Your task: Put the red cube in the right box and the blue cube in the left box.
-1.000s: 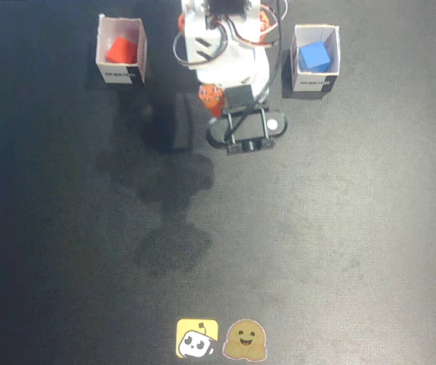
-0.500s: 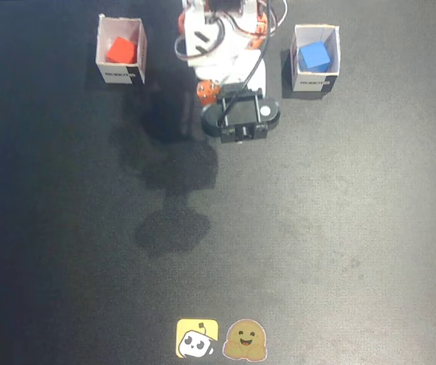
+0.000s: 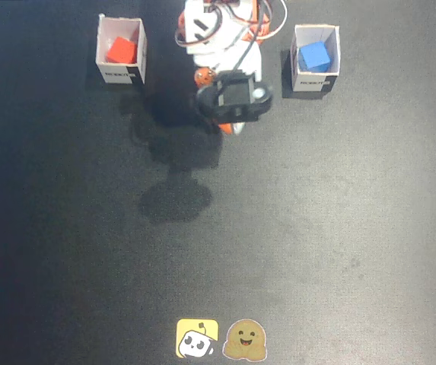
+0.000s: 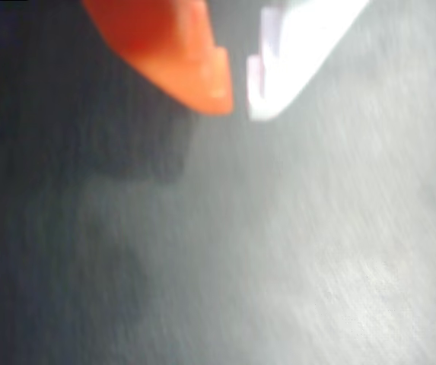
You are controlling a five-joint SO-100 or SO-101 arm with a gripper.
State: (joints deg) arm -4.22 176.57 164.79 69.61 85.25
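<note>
The gripper [image 4: 239, 103] hangs over bare dark mat with its orange finger [image 4: 179, 53] and white finger [image 4: 301, 53] drawn almost together, only a thin slit between the tips and nothing held. The wrist view is smeared, so the arm looks to be in motion.

Both cubes already sit boxed, so I'd judge the sorting done and the step in hand to be folding the arm [image 3: 221, 46] back to rest. To do that well, it should stay on the middle line between the boxes, so neither thin-walled box gets nudged.

In the fixed view, the red cube [image 3: 120, 50] lies in the far-left white box [image 3: 103, 42], slightly askew. The blue cube [image 3: 313, 55] lies in the far-right box [image 3: 335, 49]. Each box shows a dark label on its near wall.
</note>
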